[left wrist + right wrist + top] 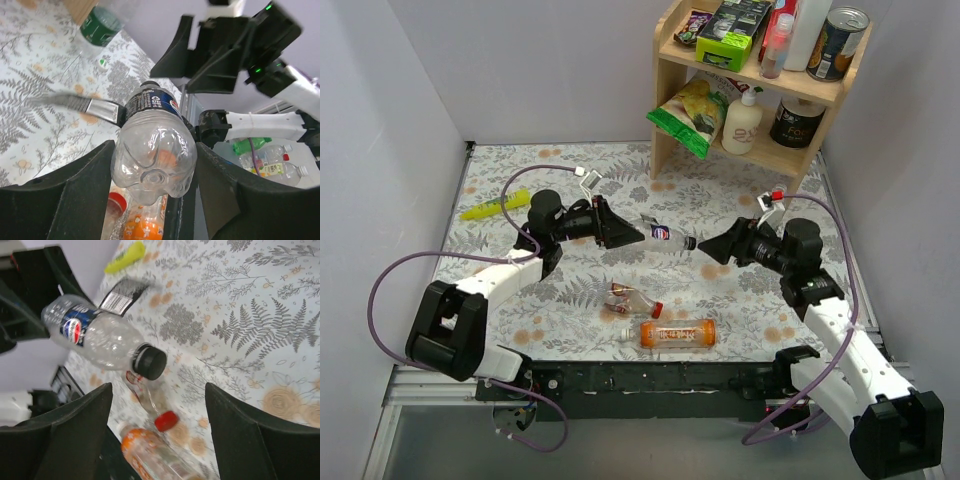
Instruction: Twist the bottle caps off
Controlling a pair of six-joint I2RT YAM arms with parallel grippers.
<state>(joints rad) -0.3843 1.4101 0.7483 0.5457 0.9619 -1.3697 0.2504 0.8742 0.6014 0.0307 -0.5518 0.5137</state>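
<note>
My left gripper (636, 238) (155, 145) is shut on the base of the dark-blue-labelled bottle (660, 235) (150, 107) (95, 337) and holds it level above the table. Its black cap (688, 242) (150, 362) points at my right gripper (704, 247) (157, 390). That gripper is open, and the cap lies just beyond its fingertips, untouched. Below on the table lie a reddish-labelled bottle (628, 297) with a red cap (657, 309) (166, 420) (117, 202) and the orange-labelled bottle (678, 333) (150, 452) (145, 225) with a whitish cap.
A wooden shelf (675, 150) at the back right carries tins, a white pump bottle (743, 122) and a green snack bag (688, 118). A yellow-green object (492, 208) (125, 256) lies at the far left. White walls close both sides.
</note>
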